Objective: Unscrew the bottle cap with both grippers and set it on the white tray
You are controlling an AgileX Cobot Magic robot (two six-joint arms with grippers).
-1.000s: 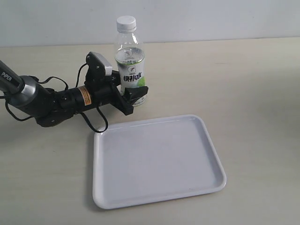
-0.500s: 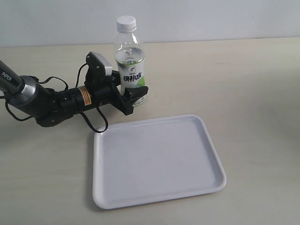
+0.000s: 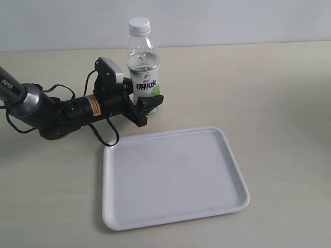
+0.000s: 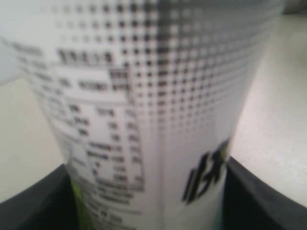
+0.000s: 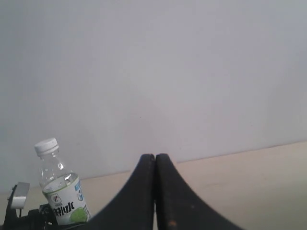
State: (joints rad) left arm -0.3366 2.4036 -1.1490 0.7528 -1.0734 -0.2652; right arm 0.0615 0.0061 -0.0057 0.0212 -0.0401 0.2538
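Left gripper is still clamping the bottle, upper left; right gripper, closed and empty, is rising and turning, away from the bottle cap.

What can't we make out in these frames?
Bottle base: exterior view, mostly behind left gripper.
Label print: left wrist view, blurred, too close.
Bottle cap ribbing: too small in exterior and right wrist views.
Right gripper: outside the exterior view; right wrist view shows only its shut fingertips.
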